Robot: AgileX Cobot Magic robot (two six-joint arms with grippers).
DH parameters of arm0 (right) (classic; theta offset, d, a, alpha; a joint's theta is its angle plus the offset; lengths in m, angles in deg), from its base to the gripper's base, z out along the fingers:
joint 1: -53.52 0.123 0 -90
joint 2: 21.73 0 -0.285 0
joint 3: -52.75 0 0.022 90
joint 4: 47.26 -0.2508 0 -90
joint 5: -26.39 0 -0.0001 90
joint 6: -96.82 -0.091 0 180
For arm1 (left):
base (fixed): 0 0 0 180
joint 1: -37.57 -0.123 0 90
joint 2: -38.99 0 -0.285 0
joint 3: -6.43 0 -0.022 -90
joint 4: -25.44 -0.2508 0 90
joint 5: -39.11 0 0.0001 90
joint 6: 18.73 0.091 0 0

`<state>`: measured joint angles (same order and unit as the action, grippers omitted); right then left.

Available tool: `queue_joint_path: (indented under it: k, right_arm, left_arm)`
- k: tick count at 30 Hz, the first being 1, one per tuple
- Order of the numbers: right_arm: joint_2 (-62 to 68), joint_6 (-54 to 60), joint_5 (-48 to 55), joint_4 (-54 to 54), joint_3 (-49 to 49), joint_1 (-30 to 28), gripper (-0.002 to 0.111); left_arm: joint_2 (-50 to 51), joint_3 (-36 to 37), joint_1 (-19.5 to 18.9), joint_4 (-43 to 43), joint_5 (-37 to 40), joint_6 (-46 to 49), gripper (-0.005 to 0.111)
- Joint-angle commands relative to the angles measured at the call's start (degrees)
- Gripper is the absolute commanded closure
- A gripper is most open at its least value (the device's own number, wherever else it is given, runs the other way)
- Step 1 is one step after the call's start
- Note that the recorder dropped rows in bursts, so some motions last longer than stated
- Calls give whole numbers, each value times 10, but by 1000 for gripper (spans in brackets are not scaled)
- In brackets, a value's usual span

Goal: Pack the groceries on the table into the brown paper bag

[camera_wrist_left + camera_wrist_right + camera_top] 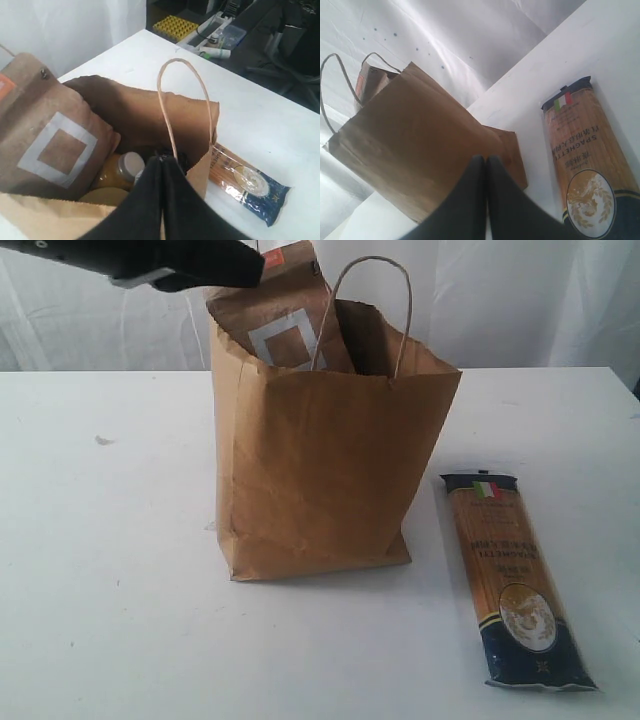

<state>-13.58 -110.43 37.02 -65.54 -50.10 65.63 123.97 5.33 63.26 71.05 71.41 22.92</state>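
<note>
White cloth backdrop [520, 300]; yellow rack [175, 27] w/ clutter beyond.

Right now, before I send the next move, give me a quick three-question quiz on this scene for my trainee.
1. True or false: the long pasta pack lies on the table, outside the brown paper bag.
2. Which item sticks up out of the bag's top? A) brown pouch B) milk jug C) bread loaf
3. Fill in: the left gripper and the right gripper are both ____.
Key: 1 true; 2 A; 3 shut.
</note>
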Motion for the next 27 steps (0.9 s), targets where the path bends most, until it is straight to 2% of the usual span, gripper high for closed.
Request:
queue_joint_path:
  k: [1, 8, 12, 16, 20, 27]
  right_arm:
    - [-4, 5, -4, 1, 1, -2, 108]
    - [-4, 5, -4, 1, 1, -2, 108]
    - [-4, 5, -4, 1, 1, -2, 108]
    - [-4, 5, -4, 1, 1, -2, 108]
    - [-4, 5, -4, 1, 1, -2, 108]
    - [-4, 5, -4, 1, 1, -2, 108]
  left_arm:
    - [-94, 53, 2, -57, -38, -86, 107]
    - [-331, 277, 2, -23, -142, -137, 107]
    - [-409, 352, 2, -23, -117, -193, 107]
    - [-423, 363, 2, -29, -79, -188, 107]
    - [-426, 363, 2, -73, -91, -188, 107]
    - [-426, 363, 2, -74, -99, -188, 107]
